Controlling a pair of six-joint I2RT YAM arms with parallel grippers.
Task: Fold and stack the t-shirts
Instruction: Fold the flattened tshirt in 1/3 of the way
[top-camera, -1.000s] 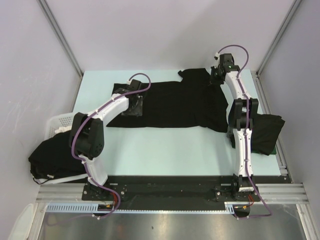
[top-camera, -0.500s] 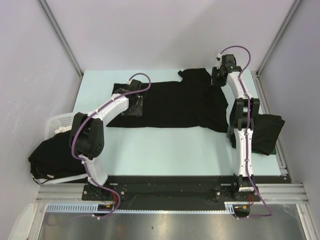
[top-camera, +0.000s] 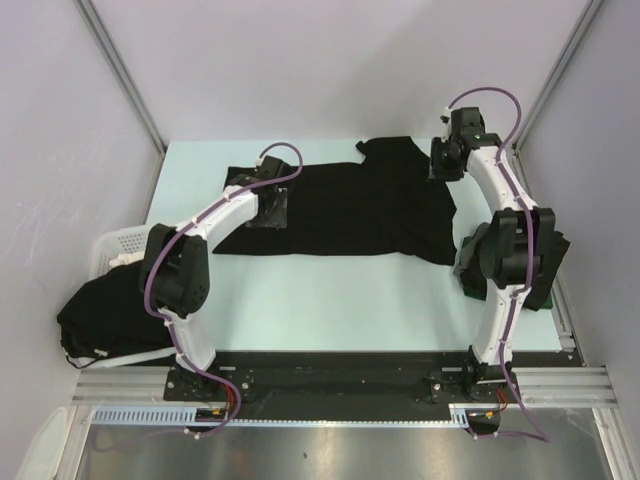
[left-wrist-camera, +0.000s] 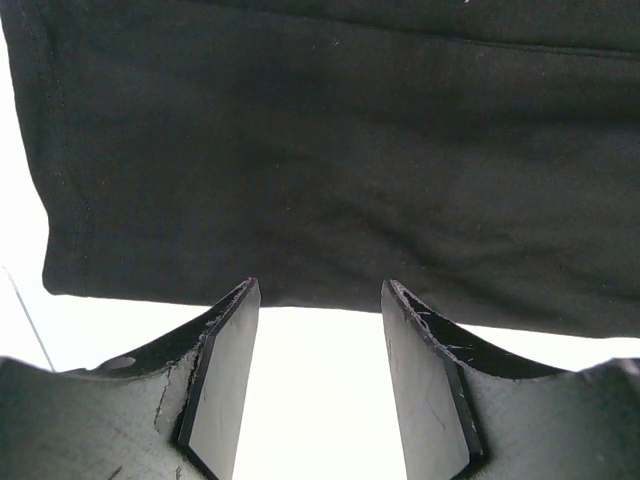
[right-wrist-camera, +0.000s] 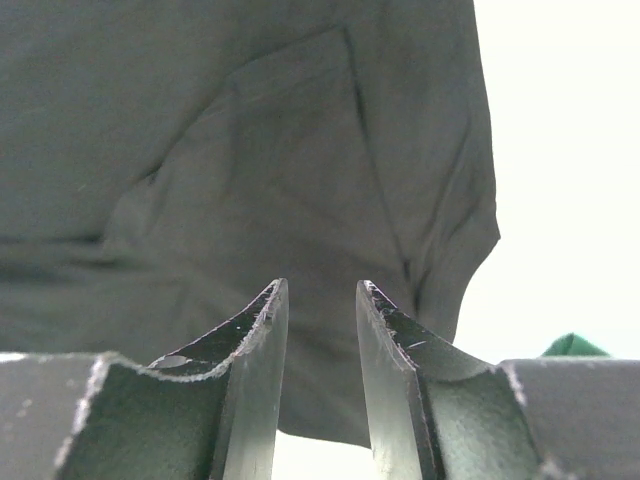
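One black t-shirt (top-camera: 345, 205) lies spread flat across the far half of the table. My left gripper (top-camera: 268, 210) hangs over its left part, open. In the left wrist view the shirt's edge (left-wrist-camera: 330, 200) lies just past the open left gripper (left-wrist-camera: 318, 292), and only bare table shows between the fingers. My right gripper (top-camera: 443, 162) is above the shirt's right sleeve, open with nothing in it. The right wrist view shows that sleeve (right-wrist-camera: 300, 170) under the right gripper (right-wrist-camera: 318, 288). More black t-shirts (top-camera: 105, 310) are heaped at the left.
A white slotted basket (top-camera: 118, 243) stands at the left edge under the heap of shirts. Another dark bundle of cloth (top-camera: 535, 262) lies at the right edge beside the right arm, with a bit of green (right-wrist-camera: 575, 346) next to it. Grey walls enclose the table.
The right gripper opened and let go of the sleeve, then drew slightly right and back as its elbow swung outward. The left arm stayed still.
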